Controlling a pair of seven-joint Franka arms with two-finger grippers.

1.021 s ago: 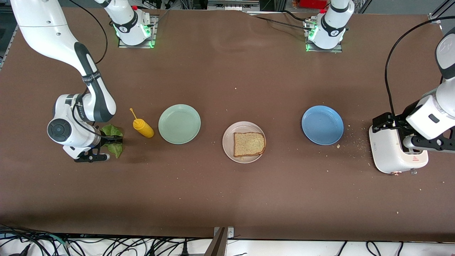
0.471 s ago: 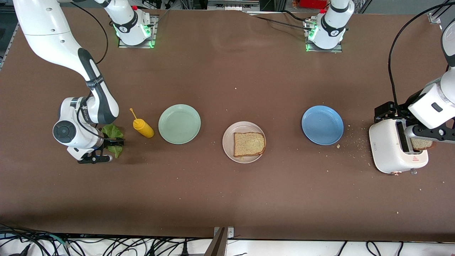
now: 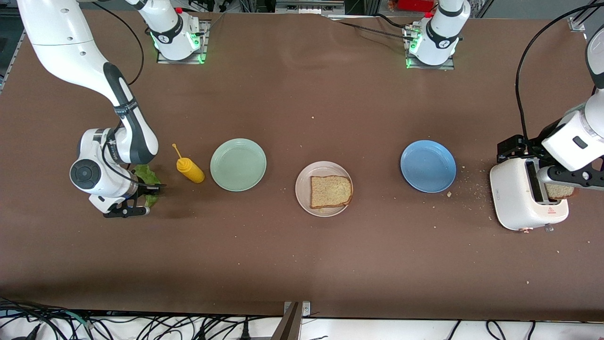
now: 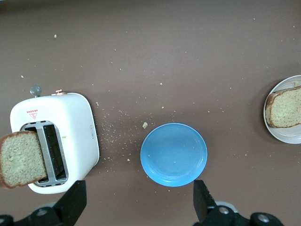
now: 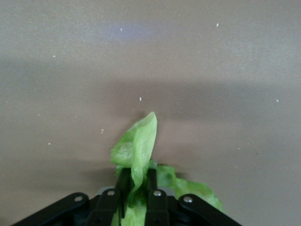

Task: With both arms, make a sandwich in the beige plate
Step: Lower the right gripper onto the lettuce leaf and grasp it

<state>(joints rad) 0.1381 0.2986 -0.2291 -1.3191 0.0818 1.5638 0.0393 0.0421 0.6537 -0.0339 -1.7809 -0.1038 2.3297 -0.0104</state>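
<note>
One slice of brown bread [image 3: 331, 191] lies on the beige plate [image 3: 302, 189] at mid-table. A second slice [image 3: 560, 191] stands up out of the white toaster [image 3: 519, 198] at the left arm's end. My left gripper [image 3: 564, 178] hangs over the toaster, open and empty; in the left wrist view its fingers [image 4: 75, 200] stand wide apart, with that slice [image 4: 19, 157] in the slot. At the right arm's end, my right gripper [image 3: 151, 189] is low at the table, shut on the green lettuce leaf [image 3: 144, 175]. The leaf [image 5: 141, 136] is pinched between the jaws [image 5: 136, 176].
A yellow mustard bottle [image 3: 190, 170] lies beside the lettuce, then a mint-green plate [image 3: 238, 165]. A blue plate [image 3: 428, 165] sits between the beige plate and the toaster, with crumbs [image 3: 472, 189] scattered near it.
My right gripper has closed on the lettuce and bunched the leaf together. The left gripper rose off the toaster a second ago, uncovering the slice, and has held still since.
</note>
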